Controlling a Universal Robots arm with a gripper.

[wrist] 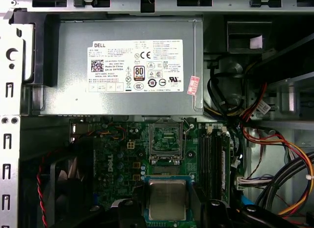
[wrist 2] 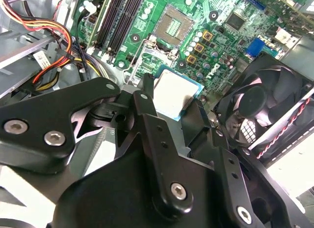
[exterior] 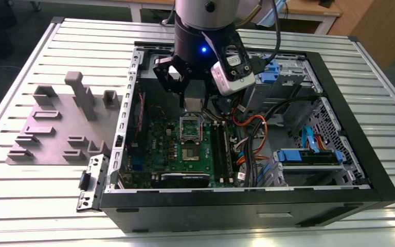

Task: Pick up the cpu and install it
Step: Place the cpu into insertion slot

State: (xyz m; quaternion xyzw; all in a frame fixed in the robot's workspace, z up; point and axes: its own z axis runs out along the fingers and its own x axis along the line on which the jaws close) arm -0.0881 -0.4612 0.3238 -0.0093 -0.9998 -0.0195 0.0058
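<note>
- cpu [wrist: 167,199], a flat square chip with a silvery top and a thin pale rim, sits clamped between the black fingers [wrist 2: 145,103] of the end effector [wrist: 167,202]; the jaws are narrowed onto its two opposite edges.
- In both wrist views the cpu [wrist 2: 174,93] hangs level above the green motherboard [wrist: 117,159], not seated in anything.
- In the exterior view the end effector [exterior: 193,103] hangs inside the open computer case [exterior: 341,103], over the far half of the board.
- Just beyond the chip lies the socket [wrist: 166,139], uncovered, its square field of contacts bare [wrist 2: 174,22]; the exterior view shows it [exterior: 191,128] just below the fingers.
- Beside the socket run the long black memory slots [wrist: 211,154], parallel to each other.
- On the socket's other side stands a black fan [wrist 2: 255,110] with a red and black twisted lead.
- Red, orange and yellow wires [wrist: 279,154] loop past the memory slots towards the case wall.
- Farther on, past the board's edge, sits the grey metal power supply box [wrist: 122,66] with a white label on its face.
- A blue drive bracket [exterior: 307,154] lies in the case towards the exterior view's right.
- The case rests on a slatted metal tabletop [exterior: 19,62].
- On the exterior view's left, just beside the case, lies a grey moulded fixture [exterior: 53,128] with upright posts and pockets.
</note>
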